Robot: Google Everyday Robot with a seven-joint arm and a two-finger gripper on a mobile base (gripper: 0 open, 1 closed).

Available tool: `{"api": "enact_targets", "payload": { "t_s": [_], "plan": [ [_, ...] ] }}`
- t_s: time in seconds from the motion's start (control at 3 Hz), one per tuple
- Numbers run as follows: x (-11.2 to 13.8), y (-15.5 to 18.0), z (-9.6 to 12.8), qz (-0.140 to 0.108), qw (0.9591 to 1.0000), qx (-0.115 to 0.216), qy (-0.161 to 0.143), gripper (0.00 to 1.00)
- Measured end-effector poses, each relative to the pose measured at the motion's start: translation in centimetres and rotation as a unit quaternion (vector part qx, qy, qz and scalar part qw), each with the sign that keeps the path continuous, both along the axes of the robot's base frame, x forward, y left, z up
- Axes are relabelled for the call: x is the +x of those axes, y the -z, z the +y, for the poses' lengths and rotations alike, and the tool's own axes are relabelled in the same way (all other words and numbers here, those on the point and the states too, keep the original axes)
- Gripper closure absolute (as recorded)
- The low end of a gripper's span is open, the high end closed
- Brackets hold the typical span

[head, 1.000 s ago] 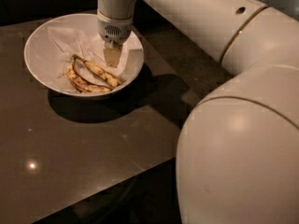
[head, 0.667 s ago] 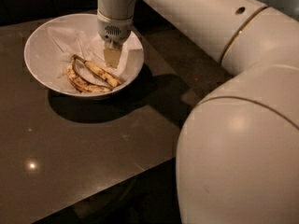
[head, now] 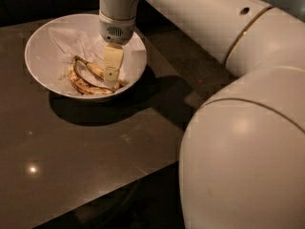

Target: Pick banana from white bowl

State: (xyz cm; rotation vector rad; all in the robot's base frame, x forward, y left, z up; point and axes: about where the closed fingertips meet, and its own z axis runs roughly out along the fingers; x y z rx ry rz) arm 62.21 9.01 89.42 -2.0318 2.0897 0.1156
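Note:
The white bowl (head: 40, 46), lined with crumpled white paper, sits at the back left of the dark table. Two bananas lie in its near right part. The paler, straighter banana (head: 96, 69) has a long thin stem pointing up-left. The more curved, brown-streaked banana (head: 86, 86) lies just in front of it. My gripper (head: 111, 77) reaches straight down into the bowl from above, with its tip at the right end of the paler banana. That end of the banana is hidden behind it.
The dark glossy table (head: 71, 147) stretches forward and left of the bowl, and its edge runs diagonally at the lower right. My large white arm (head: 228, 42) and body (head: 243, 161) fill the right side of the view.
My gripper has opened fully, staying at about the same height. The bowl and bananas have not visibly moved.

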Motion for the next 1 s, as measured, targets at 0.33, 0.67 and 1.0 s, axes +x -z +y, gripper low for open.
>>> {"api": "enact_targets", "payload": {
  "t_s": [0.33,0.67,1.0],
  "plan": [
    [0.0,0.0,0.0,0.000,1.0000,0.000,0.000,0.00],
    [0.1,0.1,0.7,-0.006,0.9999,0.007,0.010,0.00],
    [0.2,0.7,1.5,0.004,0.9998,0.006,0.018,0.00]
  ]
}}
